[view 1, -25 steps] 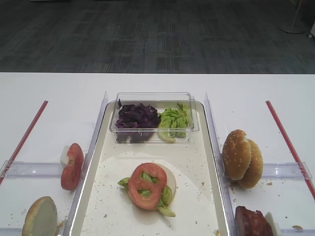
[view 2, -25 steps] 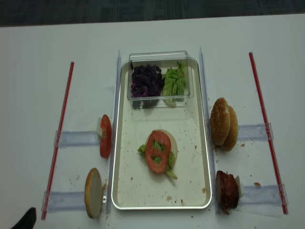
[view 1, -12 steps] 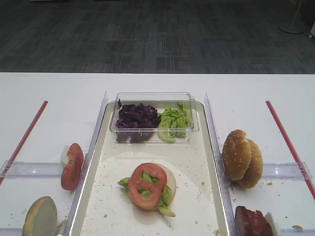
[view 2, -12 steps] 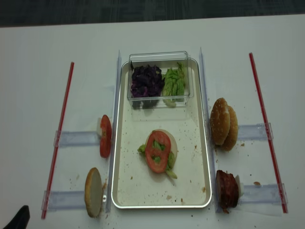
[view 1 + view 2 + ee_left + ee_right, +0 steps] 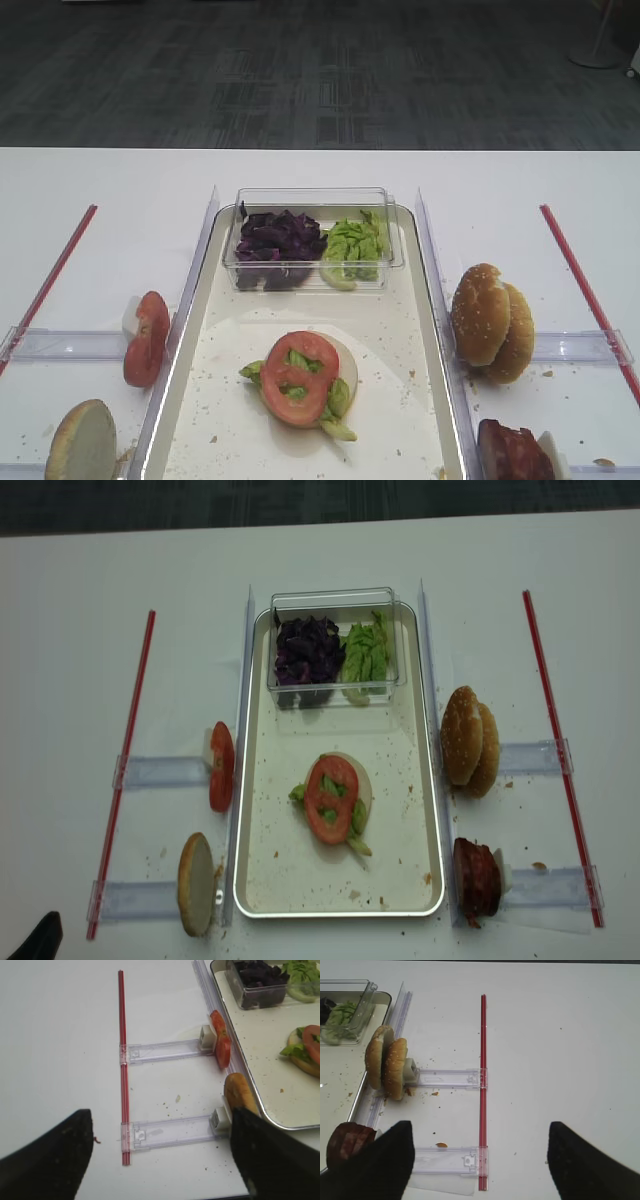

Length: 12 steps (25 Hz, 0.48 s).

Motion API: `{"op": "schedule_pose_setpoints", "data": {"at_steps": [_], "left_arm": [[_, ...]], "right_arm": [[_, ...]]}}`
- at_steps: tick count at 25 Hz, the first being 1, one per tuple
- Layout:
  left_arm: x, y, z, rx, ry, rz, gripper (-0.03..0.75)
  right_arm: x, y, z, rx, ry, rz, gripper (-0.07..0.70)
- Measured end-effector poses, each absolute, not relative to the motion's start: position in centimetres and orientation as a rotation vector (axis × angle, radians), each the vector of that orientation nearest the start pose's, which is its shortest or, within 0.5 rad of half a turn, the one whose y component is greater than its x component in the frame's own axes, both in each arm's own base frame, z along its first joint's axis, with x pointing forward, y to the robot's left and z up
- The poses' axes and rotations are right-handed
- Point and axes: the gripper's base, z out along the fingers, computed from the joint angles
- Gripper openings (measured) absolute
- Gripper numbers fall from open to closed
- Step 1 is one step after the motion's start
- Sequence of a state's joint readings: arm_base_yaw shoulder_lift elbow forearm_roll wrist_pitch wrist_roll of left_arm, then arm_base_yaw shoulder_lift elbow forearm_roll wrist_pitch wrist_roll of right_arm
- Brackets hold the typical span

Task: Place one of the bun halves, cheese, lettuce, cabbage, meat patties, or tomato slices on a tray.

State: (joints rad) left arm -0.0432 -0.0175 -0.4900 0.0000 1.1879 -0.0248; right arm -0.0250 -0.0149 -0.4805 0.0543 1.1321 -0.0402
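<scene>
On the tray (image 5: pixel 400 865) lies a bun half topped with lettuce and a tomato slice (image 5: pixel 332 797). Left of the tray stand tomato slices (image 5: pixel 220 1042) and a bun half (image 5: pixel 239 1094) on edge. On the right are two bun halves (image 5: pixel 386 1062) and a meat patty (image 5: pixel 347 1142). Cabbage (image 5: pixel 278 238) and lettuce (image 5: pixel 352 248) fill a clear box. No cheese shows. My left gripper (image 5: pixel 160 1160) is open over the table, its right finger (image 5: pixel 270 1155) beside the bun half. My right gripper (image 5: pixel 480 1160) is open and empty, right of the patty.
Red strips (image 5: pixel 125 760) (image 5: pixel 558 750) run down both sides of the table. Clear plastic holders (image 5: pixel 170 1132) (image 5: pixel 447 1078) join them to the tray's sides. Crumbs dot the tray and table. The clear box (image 5: pixel 310 200) sits at the tray's far end.
In the realsense view the left gripper's dark tip has drawn back a little toward the lower left corner. The food has not moved.
</scene>
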Motion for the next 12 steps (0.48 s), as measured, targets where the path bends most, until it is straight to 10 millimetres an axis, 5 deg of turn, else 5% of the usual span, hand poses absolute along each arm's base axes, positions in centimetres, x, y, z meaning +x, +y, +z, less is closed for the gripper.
{"op": "schedule_pose_setpoints", "data": {"at_steps": [12], "left_arm": [[-1.22, 0.05, 26.44, 0.020, 2.164, -0.039, 0.514]], "right_arm": [[-0.81, 0.47, 26.62, -0.021, 2.119, 0.027, 0.571]]}}
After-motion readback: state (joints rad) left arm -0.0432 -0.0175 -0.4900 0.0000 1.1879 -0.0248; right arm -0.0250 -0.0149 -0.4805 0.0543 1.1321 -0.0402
